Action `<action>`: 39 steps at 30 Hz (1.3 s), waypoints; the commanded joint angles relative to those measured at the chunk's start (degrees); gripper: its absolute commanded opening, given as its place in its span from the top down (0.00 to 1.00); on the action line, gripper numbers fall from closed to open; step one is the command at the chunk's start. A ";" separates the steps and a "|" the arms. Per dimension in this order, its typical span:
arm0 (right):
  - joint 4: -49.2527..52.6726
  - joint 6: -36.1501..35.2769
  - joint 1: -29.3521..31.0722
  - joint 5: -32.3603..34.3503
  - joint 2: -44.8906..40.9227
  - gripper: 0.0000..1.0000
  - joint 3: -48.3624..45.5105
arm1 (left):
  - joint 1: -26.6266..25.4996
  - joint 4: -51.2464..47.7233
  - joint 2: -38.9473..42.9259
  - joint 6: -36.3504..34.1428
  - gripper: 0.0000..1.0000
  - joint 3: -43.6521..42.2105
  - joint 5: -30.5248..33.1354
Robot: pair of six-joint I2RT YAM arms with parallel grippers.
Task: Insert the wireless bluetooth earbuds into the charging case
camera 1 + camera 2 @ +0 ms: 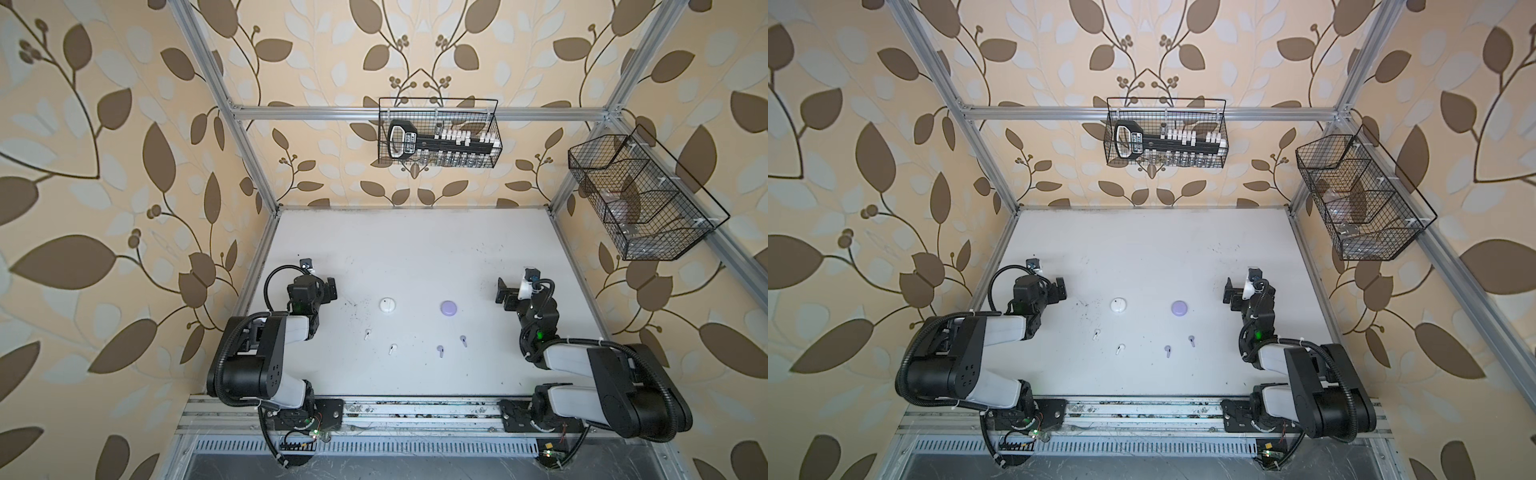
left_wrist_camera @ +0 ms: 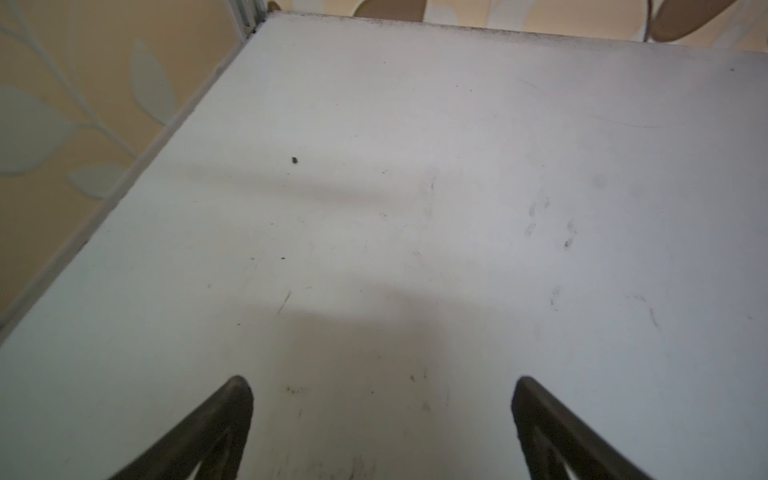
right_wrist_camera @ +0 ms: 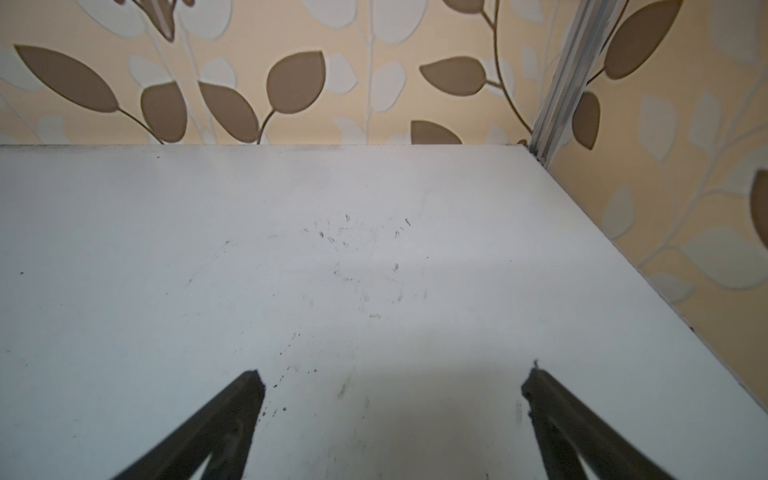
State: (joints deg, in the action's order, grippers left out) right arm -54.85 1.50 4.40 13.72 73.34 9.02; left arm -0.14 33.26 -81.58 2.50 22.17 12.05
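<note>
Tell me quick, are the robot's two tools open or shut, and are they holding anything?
Left tool: open, holding nothing.
Right tool: open, holding nothing.

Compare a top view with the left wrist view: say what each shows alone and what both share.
Only the top view: the white case, the lavender case, two white earbuds and two lavender earbuds loose on the table, the open right gripper, and two wire baskets.
Only the left wrist view: the left gripper close up, with nothing between its open jaws, and a dark speck.
Both: the left gripper, the white table, the leaf wallpaper.
</note>
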 commanded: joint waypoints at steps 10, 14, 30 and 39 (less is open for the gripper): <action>51.78 23.04 1.14 14.55 -16.25 0.00 21.92 | -11.47 -32.03 24.79 23.32 0.01 11.43 20.20; 70.09 29.49 1.06 13.95 -13.42 0.00 33.23 | -12.52 -29.66 28.75 29.96 0.01 8.19 11.28; 71.21 20.68 19.56 11.65 -14.72 0.00 33.08 | -20.32 -17.01 6.97 32.07 0.01 14.09 -20.04; 67.42 22.27 25.67 6.89 -6.29 0.02 31.60 | -23.73 -20.56 1.56 25.33 0.03 19.73 -30.30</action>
State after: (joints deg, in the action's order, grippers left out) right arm 14.31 23.14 28.80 22.94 64.47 41.65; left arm -23.16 11.88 -79.13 31.40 39.24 -13.13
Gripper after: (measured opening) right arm 0.982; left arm 0.970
